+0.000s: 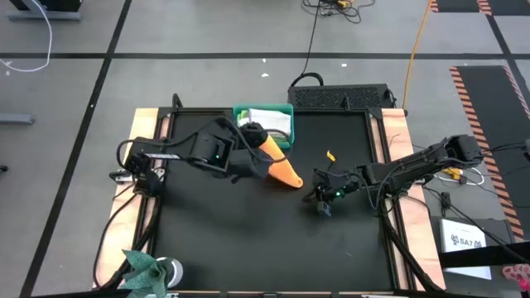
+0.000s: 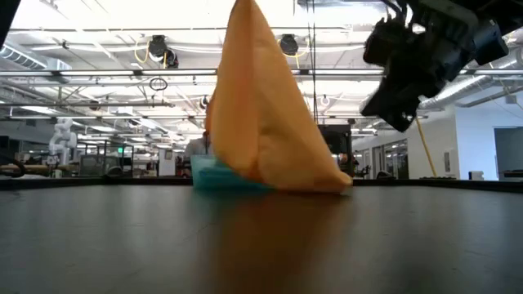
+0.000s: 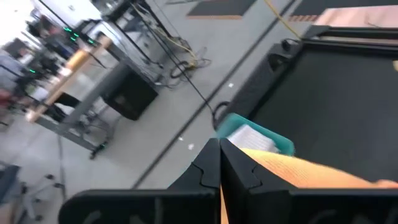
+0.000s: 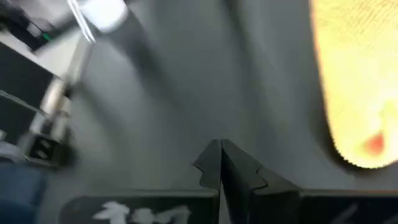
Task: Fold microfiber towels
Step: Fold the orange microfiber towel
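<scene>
My left gripper (image 1: 253,134) is shut on the orange-yellow towel (image 1: 280,165), raised above the black table near the teal bin (image 1: 286,108). The towel hangs in a cone (image 2: 261,106), and its lower end rests on the table. It also shows in the left wrist view (image 3: 298,169). My right gripper (image 1: 322,201) is shut and empty, above the table to the right of the towel; it shows at the upper right of the low view (image 2: 400,77). Its wrist view shows the towel's lower end (image 4: 354,81). Other towels lie in the bin (image 1: 269,120). My left gripper pinches the orange-yellow towel's top end (image 3: 244,158) between its two fingers. One layer or several, I cannot tell. The towel hangs slack below the fingers and spreads wider downward. Its lower end (image 2: 327,181) rests on the table.
The teal bin (image 3: 283,142) stands at the table's far edge, behind the hanging towel. A small yellow piece (image 1: 330,155) is fixed to my right arm by its gripper, right of the towel. A green leafy thing (image 1: 145,266) is at the near left corner. Wooden strips (image 1: 396,141) border the mat.
</scene>
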